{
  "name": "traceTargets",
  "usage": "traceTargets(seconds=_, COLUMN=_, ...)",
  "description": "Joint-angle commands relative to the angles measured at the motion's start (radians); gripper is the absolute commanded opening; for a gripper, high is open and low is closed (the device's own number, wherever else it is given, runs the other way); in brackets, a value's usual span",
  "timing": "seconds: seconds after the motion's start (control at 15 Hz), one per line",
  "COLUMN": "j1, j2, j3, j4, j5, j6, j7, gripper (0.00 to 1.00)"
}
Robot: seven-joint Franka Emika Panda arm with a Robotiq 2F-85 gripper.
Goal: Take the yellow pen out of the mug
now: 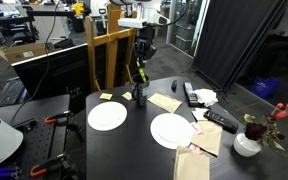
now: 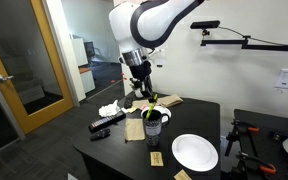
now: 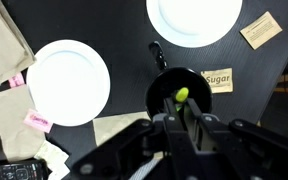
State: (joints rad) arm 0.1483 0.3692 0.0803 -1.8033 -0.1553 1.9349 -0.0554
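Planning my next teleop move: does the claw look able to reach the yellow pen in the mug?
Yes. The claw hangs directly above the dark mug, the yellow pen stands up out of its open top, and the claw is already nearly closed on the pen.

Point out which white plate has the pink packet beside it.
The plate at the wrist view's left, with the pink packet by its lower rim; the other plate has none.

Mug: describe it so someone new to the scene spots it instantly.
On the black table, find the white plate farther from the flower vase. Close beside it stands the mug: small, near-black, cylindrical, and the only thing with a yellow pen sticking up out of it.
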Motion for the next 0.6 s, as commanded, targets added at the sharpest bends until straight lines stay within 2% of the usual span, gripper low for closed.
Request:
traceTargets(seconds=0.0, j1=0.004, j2=-0.074, j3=0.011, j4=0.002, j5=-0.014, j6=-0.073, j7=-0.004, gripper=0.04)
traceTargets(seconds=0.53, j1=0.0, j2=-0.235, j3=0.027, j4=0.012, j5=-0.007, j6=-0.204, j7=-0.016, gripper=0.04)
